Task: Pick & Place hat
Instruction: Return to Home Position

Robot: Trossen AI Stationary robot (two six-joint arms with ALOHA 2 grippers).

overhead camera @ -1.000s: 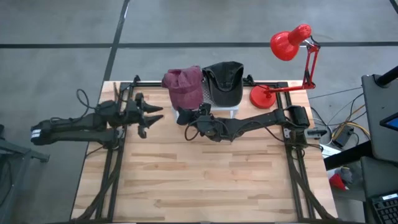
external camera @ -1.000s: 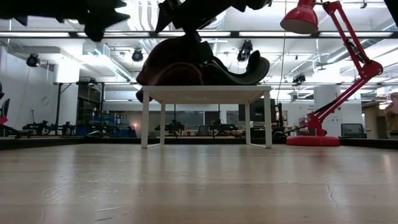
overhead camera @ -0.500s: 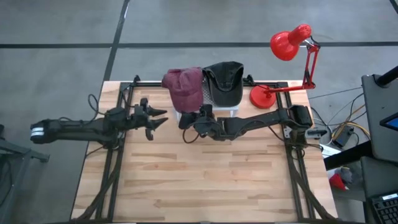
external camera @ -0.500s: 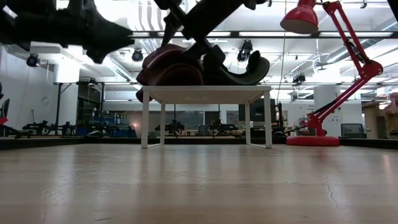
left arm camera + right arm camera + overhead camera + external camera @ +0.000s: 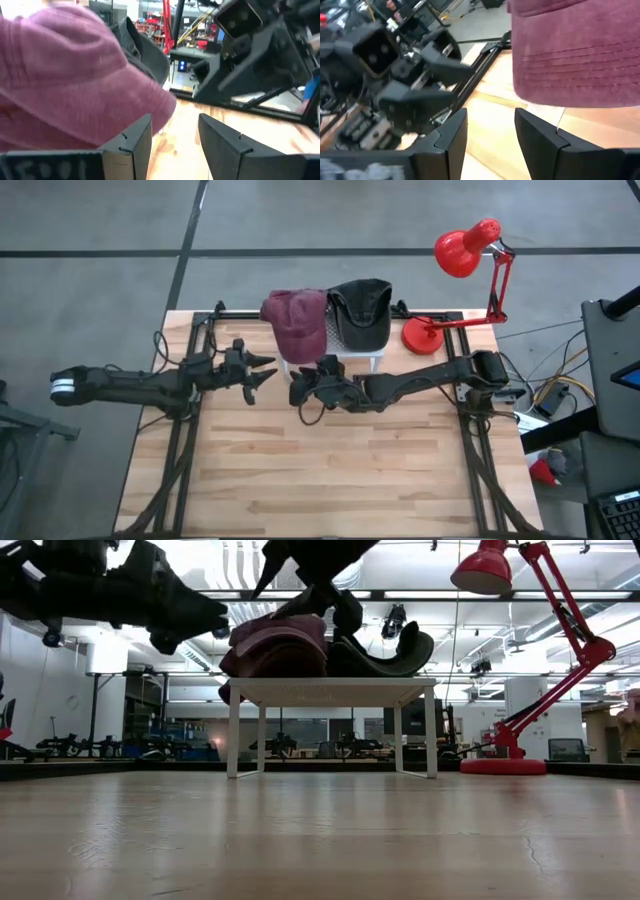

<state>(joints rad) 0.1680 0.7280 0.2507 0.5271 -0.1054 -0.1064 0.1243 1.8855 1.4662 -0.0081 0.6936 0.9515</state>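
Note:
A maroon hat (image 5: 295, 320) and a black hat (image 5: 361, 310) lie side by side on a small white stand (image 5: 330, 691) at the table's far side. My left gripper (image 5: 264, 370) is open and hangs level to the left of the maroon hat's brim (image 5: 65, 85), close to it. My right gripper (image 5: 299, 387) is open too, just on the near side of the same brim (image 5: 575, 55) and pointing toward the left arm. Neither gripper touches a hat. The two grippers are close to each other.
A red desk lamp (image 5: 462, 250) stands at the far right corner, with its base (image 5: 422, 336) beside the stand. Black frame rails (image 5: 185, 430) run along both sides of the table. Bare wood (image 5: 330, 470) fills the near half.
My left gripper has moved toward the table's right, up to the maroon hat's brim. My right gripper has drawn back a little from the hat toward the near edge. Both hats have stayed on the stand.

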